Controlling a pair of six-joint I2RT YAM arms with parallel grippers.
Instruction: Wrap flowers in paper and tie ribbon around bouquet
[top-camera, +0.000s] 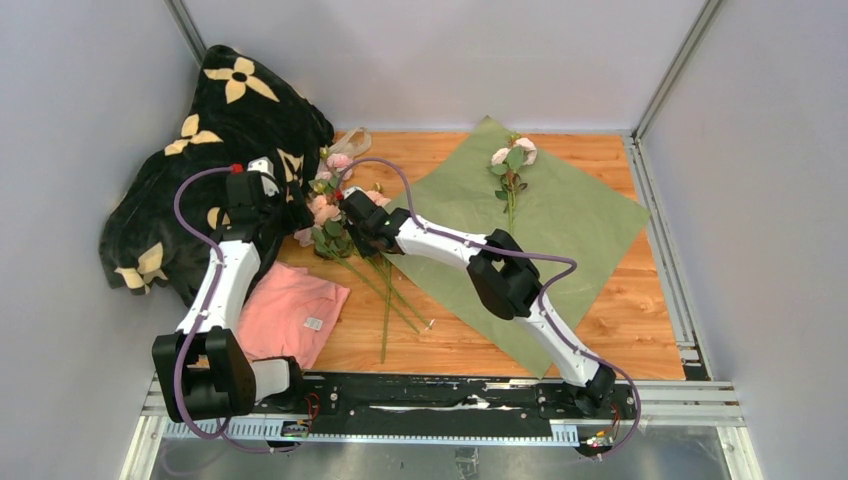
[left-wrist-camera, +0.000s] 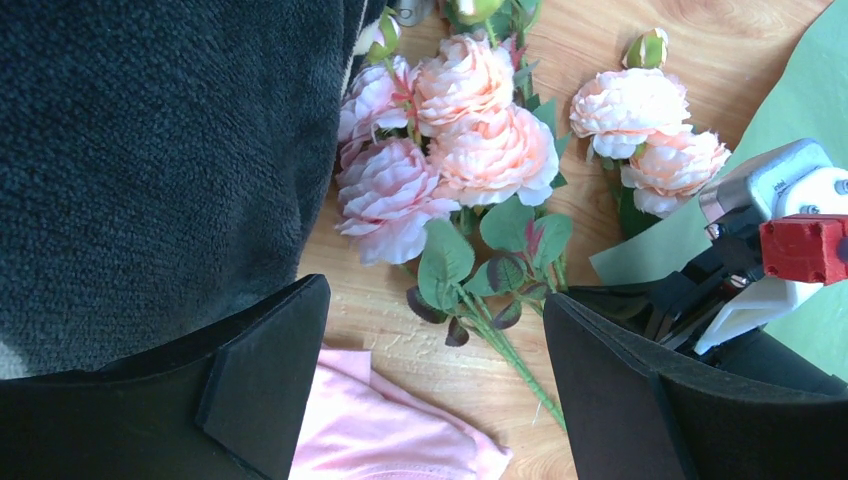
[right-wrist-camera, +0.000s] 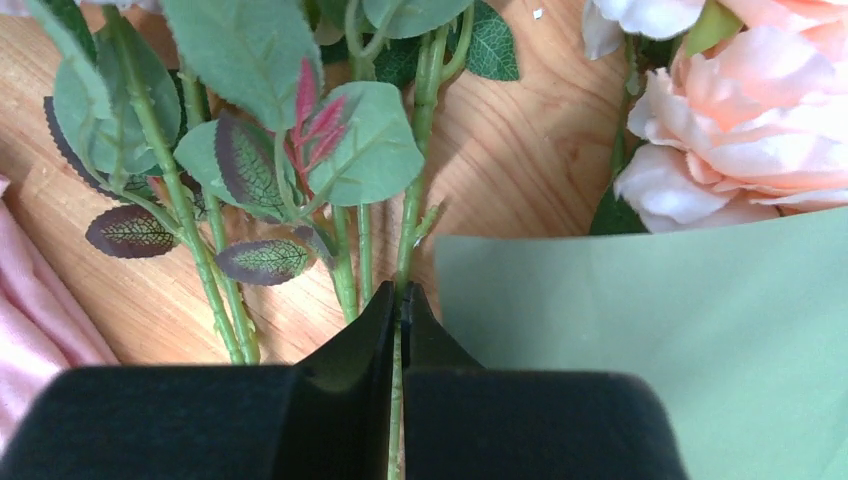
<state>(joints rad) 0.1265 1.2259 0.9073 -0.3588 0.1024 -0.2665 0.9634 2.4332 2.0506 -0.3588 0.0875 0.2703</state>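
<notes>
Flowers (top-camera: 325, 210) lie left of the olive paper (top-camera: 570, 235) on the counter (top-camera: 640, 330). The right claw (right-wrist-camera: 398, 300) pinches one stem (right-wrist-camera: 410, 215) (left claw (left-wrist-camera: 435, 300) gapes wide above). Gathering step, I judge: next, open the right claw again.

You had no text to read: the white label (top-camera: 313, 323) on the near-left pink cloth (top-camera: 285, 300) was too small.

The right gripper (right-wrist-camera: 398, 300) is pinched shut, a stem of the flowers (right-wrist-camera: 412, 200) between its tips. The left gripper (left-wrist-camera: 437, 290) hangs wide open.
</notes>
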